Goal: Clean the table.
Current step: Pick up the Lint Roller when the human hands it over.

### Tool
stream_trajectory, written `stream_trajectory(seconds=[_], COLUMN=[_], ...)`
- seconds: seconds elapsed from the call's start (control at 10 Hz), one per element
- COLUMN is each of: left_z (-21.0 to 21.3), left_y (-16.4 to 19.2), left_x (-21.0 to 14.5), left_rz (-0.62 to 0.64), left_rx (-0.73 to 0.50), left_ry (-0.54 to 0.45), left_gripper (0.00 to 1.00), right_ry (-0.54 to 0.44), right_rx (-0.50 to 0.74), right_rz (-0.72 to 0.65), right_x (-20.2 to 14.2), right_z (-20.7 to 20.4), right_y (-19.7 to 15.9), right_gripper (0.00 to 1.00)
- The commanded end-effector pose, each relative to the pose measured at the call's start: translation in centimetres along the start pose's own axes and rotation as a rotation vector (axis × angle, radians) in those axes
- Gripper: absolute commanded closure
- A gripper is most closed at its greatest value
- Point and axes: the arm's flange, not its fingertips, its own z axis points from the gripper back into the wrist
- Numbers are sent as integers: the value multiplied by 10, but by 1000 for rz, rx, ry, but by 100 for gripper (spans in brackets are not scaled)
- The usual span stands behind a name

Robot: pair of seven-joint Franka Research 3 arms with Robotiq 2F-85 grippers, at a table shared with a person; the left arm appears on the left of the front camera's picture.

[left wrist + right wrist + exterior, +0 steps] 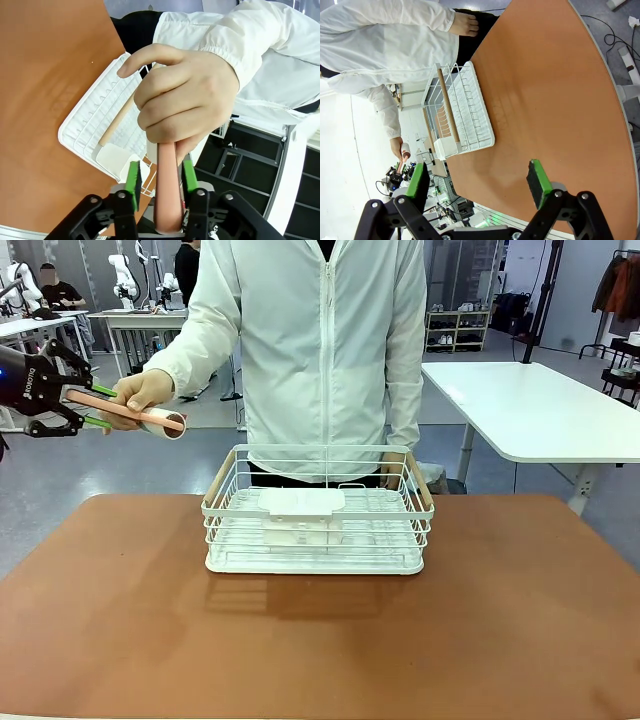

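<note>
The reddish-brown table (pixel 320 640) carries a white wire basket (pixel 318 540) with wooden handles at its far middle. Left of the basket and above the table's edge, a person's hand (pixel 140 395) holds out a pink roll with a white end (pixel 150 418). My left gripper (pixel 105 408) is open, its green pads on either side of the roll (pixel 167 190); one pad is close against it and a gap shows at the other. My right gripper (pixel 479 182) hangs open high over the table (pixel 545 100) with nothing between its fingers.
The person in a white jacket (pixel 320 340) stands right behind the basket (pixel 462 110). A white-topped table (pixel 530 410) stands at the back right. The brown top around and in front of the basket is bare.
</note>
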Motion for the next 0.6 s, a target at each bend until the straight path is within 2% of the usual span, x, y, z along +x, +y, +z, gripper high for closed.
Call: stream_trajectory(seconds=[0.0, 0.2, 0.3, 0.4, 0.5], left_z=[-6, -3, -3, -2, 0], left_y=[3, 3, 3, 3, 3], left_x=[3, 3, 4, 4, 3], left_rz=[-18, -11, -8, -6, -8], left_rx=[-35, -42, -42, -43, -45], left_ry=[-18, -14, -17, -17, -13], left_gripper=[72, 91, 88, 100, 100], right_ry=[3, 3, 3, 3, 3], right_rx=[8, 8, 8, 8, 8], right_rz=[9, 9, 9, 9, 9], right_x=[-2, -2, -2, -2, -2], right_z=[2, 2, 2, 2, 2], right_y=[3, 3, 3, 3, 3], right_gripper=[0, 0, 0, 0, 0])
